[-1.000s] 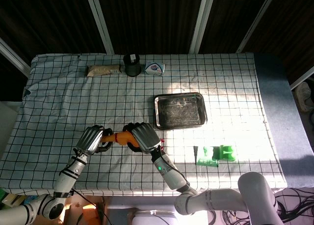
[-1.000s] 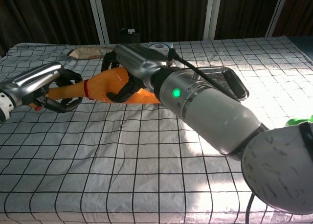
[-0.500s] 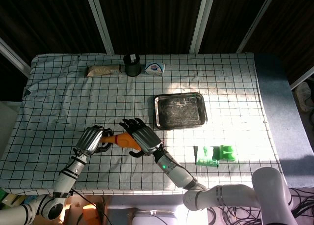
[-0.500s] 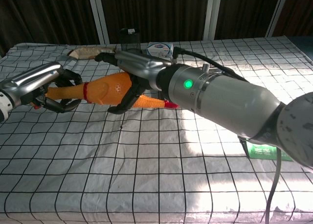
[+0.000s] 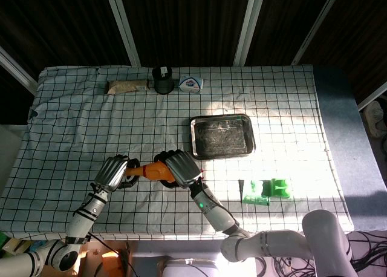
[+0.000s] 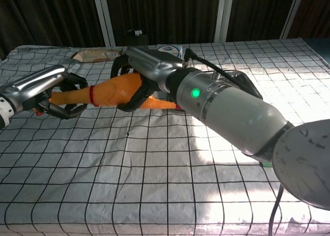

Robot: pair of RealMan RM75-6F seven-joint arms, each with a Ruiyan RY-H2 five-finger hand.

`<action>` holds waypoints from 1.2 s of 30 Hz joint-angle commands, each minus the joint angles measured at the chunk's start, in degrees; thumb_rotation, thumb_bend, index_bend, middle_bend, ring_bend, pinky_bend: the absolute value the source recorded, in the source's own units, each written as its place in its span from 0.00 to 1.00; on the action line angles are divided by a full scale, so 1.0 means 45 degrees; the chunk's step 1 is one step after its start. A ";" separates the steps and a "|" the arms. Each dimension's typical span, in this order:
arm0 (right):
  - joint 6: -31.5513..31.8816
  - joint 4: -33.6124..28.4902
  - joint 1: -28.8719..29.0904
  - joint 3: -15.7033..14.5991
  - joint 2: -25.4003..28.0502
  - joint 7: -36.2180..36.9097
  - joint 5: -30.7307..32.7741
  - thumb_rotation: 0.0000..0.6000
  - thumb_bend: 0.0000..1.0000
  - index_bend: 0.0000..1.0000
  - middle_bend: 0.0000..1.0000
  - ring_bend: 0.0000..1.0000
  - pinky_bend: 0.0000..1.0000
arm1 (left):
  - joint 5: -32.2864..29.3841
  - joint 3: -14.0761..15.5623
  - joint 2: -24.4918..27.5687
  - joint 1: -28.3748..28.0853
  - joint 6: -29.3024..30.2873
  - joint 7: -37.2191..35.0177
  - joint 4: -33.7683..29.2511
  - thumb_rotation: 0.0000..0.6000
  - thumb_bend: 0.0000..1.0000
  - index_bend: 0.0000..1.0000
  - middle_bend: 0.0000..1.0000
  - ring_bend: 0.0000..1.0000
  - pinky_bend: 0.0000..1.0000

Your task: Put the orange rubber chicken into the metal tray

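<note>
Centrally, the orange rubber chicken (image 6: 111, 91) is held above the checked tablecloth (image 5: 72, 126), near the table's front edge and left of the metal tray (image 5: 222, 136), well apart from it. For a clean handover, the right hand (image 6: 147, 71) should secure the body firmly before the left hand (image 6: 56, 89) lets go, then stay clear of the cloth. Right-hand fingers curl around the chicken's body; left-hand fingers wrap the narrow neck end. Both hands grip the toy.
</note>
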 commanded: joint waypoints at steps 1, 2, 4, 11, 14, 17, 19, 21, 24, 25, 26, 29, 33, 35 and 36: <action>0.0594 0.0540 -0.0144 -0.0033 -0.0548 -0.0098 -0.0600 1.00 0.51 1.00 0.85 0.92 0.92 | -0.0001 -0.0001 0.0008 0.0006 0.0009 0.0011 -0.0012 1.00 0.84 0.67 0.79 0.51 0.48; 0.0620 0.0628 -0.0153 -0.0020 -0.0593 -0.0094 -0.0708 1.00 0.52 1.00 0.85 0.92 0.92 | -0.0014 -0.0016 0.0011 0.0004 0.0009 0.0008 -0.0018 1.00 0.84 0.67 0.79 0.51 0.48; 0.0633 0.0723 -0.0184 -0.0011 -0.0641 -0.0092 -0.0822 1.00 0.54 1.00 0.86 0.93 0.92 | -0.0040 -0.0038 0.0015 -0.0005 -0.0011 -0.0020 -0.0013 1.00 0.84 0.66 0.79 0.51 0.48; 0.0938 0.1058 -0.0426 0.0108 -0.0927 0.0361 -0.1345 1.00 0.48 0.96 0.85 0.90 0.86 | -0.0082 -0.0068 -0.0010 -0.0014 -0.0025 -0.0017 0.0065 1.00 0.85 0.67 0.79 0.51 0.48; -0.0257 0.0483 -0.0499 -0.0065 -0.0369 0.0454 -0.0735 1.00 0.37 0.42 0.48 0.46 0.49 | -0.0103 -0.0102 -0.0015 -0.0016 -0.0004 -0.0029 0.0077 1.00 0.85 0.67 0.79 0.51 0.48; -0.1298 -0.0144 -0.0421 0.0035 0.0298 0.0363 -0.0023 1.00 0.26 0.01 0.04 0.04 0.15 | -0.0158 -0.0117 -0.0027 -0.0006 -0.0011 0.0005 0.0095 1.00 0.85 0.67 0.79 0.51 0.48; -0.1519 -0.0272 -0.0377 0.0074 0.0533 0.0422 -0.0054 1.00 0.20 0.00 0.00 0.00 0.02 | -0.0196 -0.0123 -0.0024 -0.0010 -0.0041 0.0041 0.0122 1.00 0.85 0.67 0.79 0.51 0.48; -0.1418 -0.0217 -0.0394 0.0087 0.0562 0.0622 -0.0368 1.00 0.17 0.00 0.00 0.00 0.00 | -0.0268 -0.0152 -0.0009 -0.0043 -0.0145 -0.0006 0.0175 1.00 0.85 0.67 0.79 0.51 0.48; -0.1181 -0.0201 -0.0475 0.0137 0.0539 0.1058 -0.0823 1.00 0.14 0.00 0.00 0.00 0.00 | -0.0426 -0.0239 -0.0007 -0.0093 -0.0285 -0.0056 0.0318 1.00 0.86 0.67 0.79 0.51 0.48; -0.1141 -0.0182 -0.0493 0.0146 0.0537 0.1164 -0.0922 1.00 0.13 0.00 0.00 0.00 0.00 | -0.0448 -0.0249 -0.0012 -0.0099 -0.0302 -0.0064 0.0340 1.00 0.86 0.67 0.79 0.52 0.48; -0.1101 -0.0153 -0.0509 0.0158 0.0529 0.1245 -0.0995 1.00 0.13 0.00 0.00 0.00 0.00 | -0.0469 -0.0257 -0.0017 -0.0100 -0.0313 -0.0075 0.0358 1.00 0.86 0.67 0.79 0.52 0.48; -0.1212 -0.0081 -0.0524 0.0179 0.0513 0.1304 -0.0878 1.00 0.13 0.00 0.00 0.00 0.00 | -0.0440 -0.0265 -0.0045 -0.0099 -0.0257 -0.0063 0.0363 1.00 0.86 0.67 0.79 0.52 0.48; -0.1289 0.0118 -0.0478 0.0092 0.0374 0.1085 -0.0791 1.00 0.13 0.00 0.00 0.00 0.00 | -0.0462 -0.0290 -0.0084 -0.0127 -0.0260 0.0016 0.0314 1.00 0.87 0.67 0.79 0.52 0.48; -0.1118 0.0333 -0.0519 0.0025 0.0123 0.0948 -0.0764 1.00 0.12 0.01 0.02 0.00 0.08 | -0.0434 -0.0281 -0.0091 -0.0129 -0.0226 0.0076 0.0268 1.00 0.87 0.67 0.79 0.52 0.48; -0.1118 0.0357 -0.0523 0.0012 0.0088 0.0915 -0.0728 1.00 0.12 0.04 0.06 0.02 0.13 | -0.0428 -0.0278 -0.0090 -0.0128 -0.0220 0.0085 0.0259 1.00 0.87 0.67 0.79 0.52 0.48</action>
